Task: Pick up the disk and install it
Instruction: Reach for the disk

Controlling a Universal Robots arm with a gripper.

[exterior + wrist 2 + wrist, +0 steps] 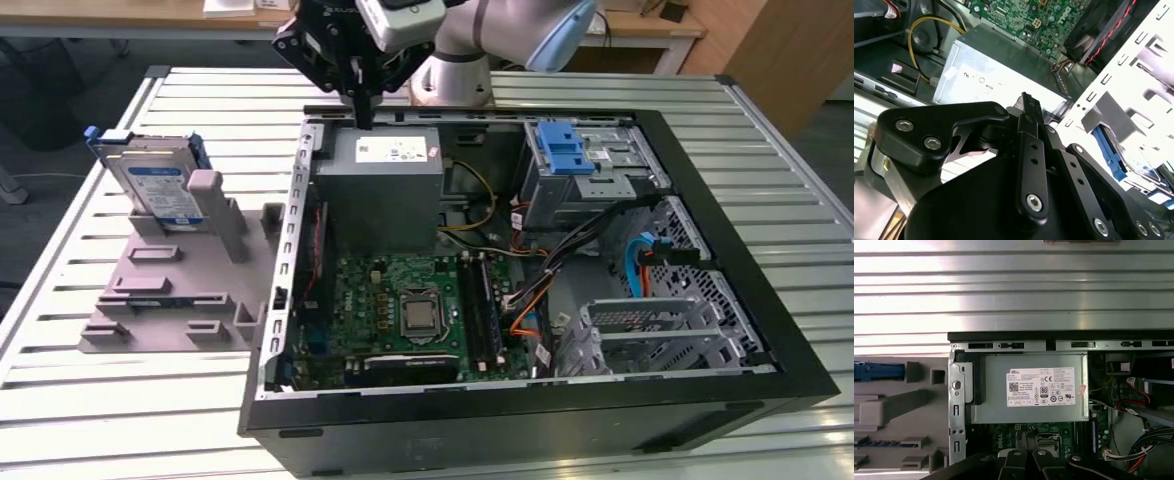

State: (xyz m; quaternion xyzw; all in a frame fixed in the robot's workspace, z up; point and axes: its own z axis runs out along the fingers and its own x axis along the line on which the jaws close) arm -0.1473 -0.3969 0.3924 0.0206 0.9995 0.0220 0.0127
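Observation:
The disk [156, 187] stands upright in a grey holder [180, 275] on the table, at the exterior view's left, beside the open computer case [534, 260]. Its blue-and-white label faces the camera and blue rails run along its edges. In the first wrist view its blue rail [879, 371] shows from above. My gripper [363, 108] hangs over the case's far edge, just above the grey power supply box [387, 185], well apart from the disk. Its black fingers [1027, 107] are pressed together with nothing between them.
Inside the case lie a green motherboard [407, 310], a metal drive cage with a blue latch [577, 150] at the far right, and a silver cage [654, 335] near the front right. Cables run between them. The case stands on a white slatted table [107, 400].

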